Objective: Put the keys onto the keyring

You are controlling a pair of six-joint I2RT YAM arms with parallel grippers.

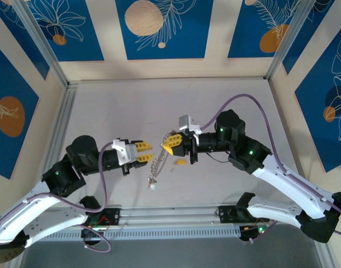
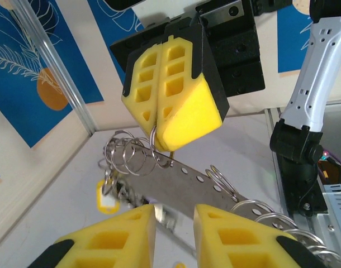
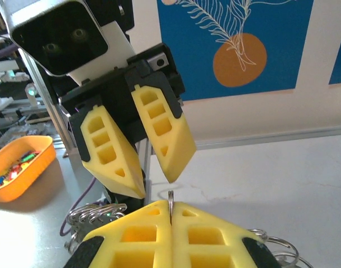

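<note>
My right gripper [image 1: 169, 146] is shut on a thin wire ring [image 3: 170, 196] of the keyring [image 2: 181, 184]. The keyring is a flat grey holed strip carrying several wire loops, and it hangs down toward the table [image 1: 157, 163]. My left gripper [image 1: 145, 152] faces it a short way off, its fingers [image 2: 126, 234] open, with the strip's lower edge just beyond the gap. A yellow-framed tag [image 2: 108, 196] of the keys dangles by the ring cluster. A pale tag [image 1: 154, 183] hangs at the strip's bottom end. A small yellow tag [image 1: 180, 162] lies on the table under the right gripper.
An orange bin [image 3: 22, 162] of coloured pieces stands off to the left in the right wrist view. Aluminium rails [image 1: 165, 215] run along the near edge between the arm bases. Blue patterned walls [image 1: 159, 28] close in the grey table [image 1: 159, 106].
</note>
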